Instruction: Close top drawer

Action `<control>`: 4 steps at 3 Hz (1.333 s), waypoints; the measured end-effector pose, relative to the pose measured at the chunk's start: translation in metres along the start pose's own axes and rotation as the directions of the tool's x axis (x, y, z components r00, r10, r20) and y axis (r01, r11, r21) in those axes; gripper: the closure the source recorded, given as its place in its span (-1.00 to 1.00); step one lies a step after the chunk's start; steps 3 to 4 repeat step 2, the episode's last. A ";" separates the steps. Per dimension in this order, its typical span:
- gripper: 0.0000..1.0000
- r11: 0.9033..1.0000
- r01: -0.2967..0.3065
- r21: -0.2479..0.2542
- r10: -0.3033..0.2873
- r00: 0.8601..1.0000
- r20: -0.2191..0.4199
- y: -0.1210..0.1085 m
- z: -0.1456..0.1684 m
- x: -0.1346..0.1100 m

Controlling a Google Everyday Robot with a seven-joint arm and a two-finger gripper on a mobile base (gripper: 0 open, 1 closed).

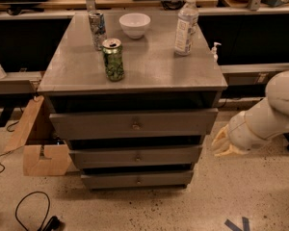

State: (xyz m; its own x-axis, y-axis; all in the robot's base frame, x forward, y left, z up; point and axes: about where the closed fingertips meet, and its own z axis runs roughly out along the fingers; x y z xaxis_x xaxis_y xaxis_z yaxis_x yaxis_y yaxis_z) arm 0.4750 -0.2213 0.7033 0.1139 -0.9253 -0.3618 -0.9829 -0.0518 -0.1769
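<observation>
The top drawer (133, 122) is the widest grey front of the cabinet, with a small brass knob (135, 125) at its centre. A dark gap shows between it and the cabinet top, and it stands a little forward of the two narrower drawers below. My gripper (220, 144), pale yellow at the end of the white arm (267, 117), hangs to the right of the cabinet at the height of the middle drawer. It is apart from the top drawer's right end and holds nothing that I can see.
On the cabinet top (149, 69) stand a green can (113, 59), a silver can (97, 30), a white bowl (135, 24) and a plastic bottle (186, 24). A cardboard box (36, 146) sits on the floor at left, with a cable (31, 211) near it.
</observation>
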 end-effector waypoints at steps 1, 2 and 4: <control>1.00 0.996 -0.087 0.033 0.091 0.984 -0.156 0.025 -0.092 0.028; 1.00 0.938 -0.270 0.218 0.320 0.916 -0.241 0.074 -0.179 0.058; 1.00 0.938 -0.270 0.218 0.320 0.916 -0.241 0.074 -0.179 0.058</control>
